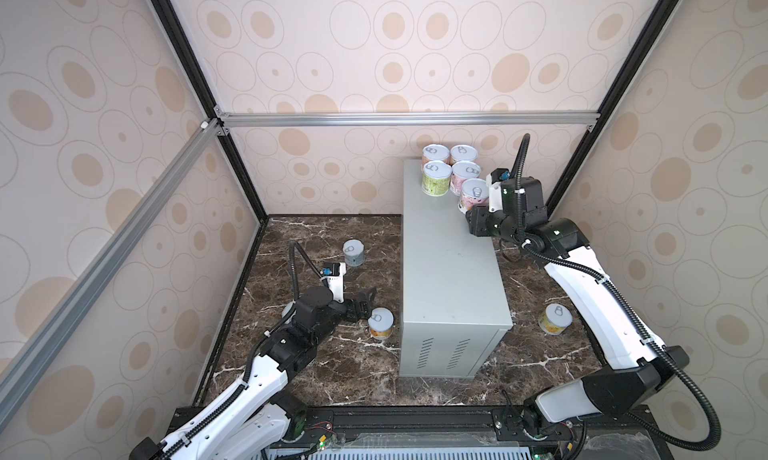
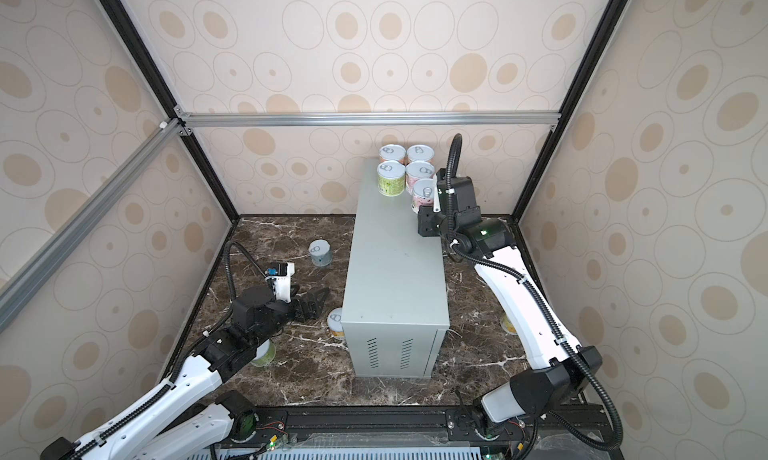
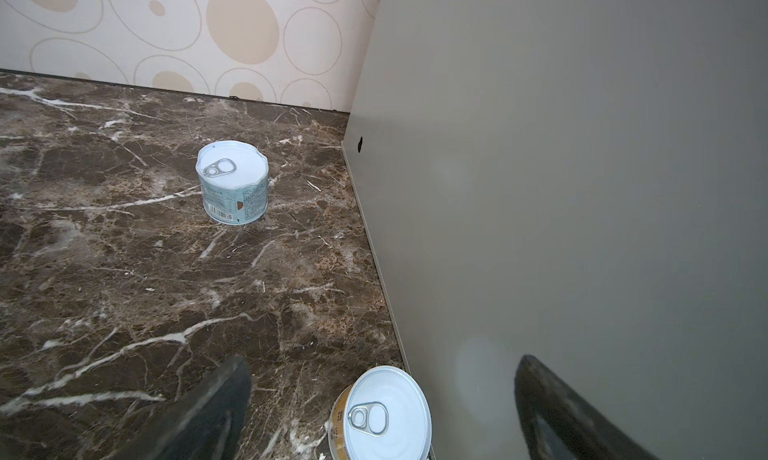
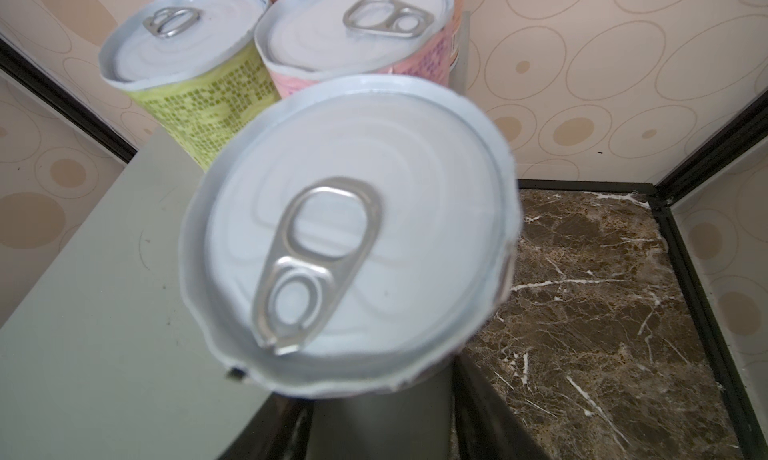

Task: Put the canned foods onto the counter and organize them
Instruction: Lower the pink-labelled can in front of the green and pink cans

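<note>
The right gripper (image 4: 380, 424) is pinched on a held can (image 4: 353, 237) at the far end of the counter (image 1: 449, 266), on its right edge. The sealed pull-tab lid fills the wrist view and covers most of both fingers, so I cannot tell whether the base rests on the top or hangs just above it. Just beyond this gripper four more sealed cans stand in a tight square on the counter. A green can (image 1: 436, 179) and a pink can (image 1: 466, 174) are nearest, with an orange can (image 1: 436, 153) and a fourth can (image 1: 464, 153), label hard to make out, behind them.

The left gripper (image 1: 368, 303) hangs high over the marble surface (image 1: 316, 237), fingers spread wide. A yellow can (image 3: 380, 416) stands upright on the marble well below them, touched by neither, just beside the counter's wall and cut off by the wrist view's edge. Well ahead of this gripper a pale blue can (image 3: 232, 183) stands alone. Back under the left arm (image 2: 199, 366) a greenish can (image 2: 264, 354) peeks out, mostly covered. A second yellow can (image 1: 555, 318) sits on the marble well behind the right gripper. Every lid is shut, so no contents show.
</note>
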Tool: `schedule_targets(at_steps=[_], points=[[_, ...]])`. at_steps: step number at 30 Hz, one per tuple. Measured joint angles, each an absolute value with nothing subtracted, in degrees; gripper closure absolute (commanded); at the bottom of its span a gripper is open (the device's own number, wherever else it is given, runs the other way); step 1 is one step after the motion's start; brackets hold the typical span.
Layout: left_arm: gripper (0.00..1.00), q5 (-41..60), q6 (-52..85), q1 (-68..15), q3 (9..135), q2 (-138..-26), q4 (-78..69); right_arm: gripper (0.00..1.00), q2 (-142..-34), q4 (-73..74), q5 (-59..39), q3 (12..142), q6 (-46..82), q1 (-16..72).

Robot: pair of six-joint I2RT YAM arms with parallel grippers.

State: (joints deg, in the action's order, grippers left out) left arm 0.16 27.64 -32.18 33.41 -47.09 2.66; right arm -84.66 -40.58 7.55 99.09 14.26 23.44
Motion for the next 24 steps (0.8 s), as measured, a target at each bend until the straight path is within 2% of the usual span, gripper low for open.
schedule_targets(at_steps=[4, 7, 24], points=[[0.01, 0.16, 27.66, -32.16, 33.23, -47.09, 2.61, 0.35, -85.27, -40.51, 6.79, 99.63, 13.56, 23.31], [0.01, 0.16, 27.64, -32.18, 33.23, -47.09, 2.59, 0.3, -85.95, -40.69, 6.07, 100.38, 13.19, 23.29], [0.01, 0.12, 27.66, -32.16, 33.23, -47.09, 2.57, 0.34, -87.79, -43.62, 6.61, 103.88, 12.25, 23.29]])
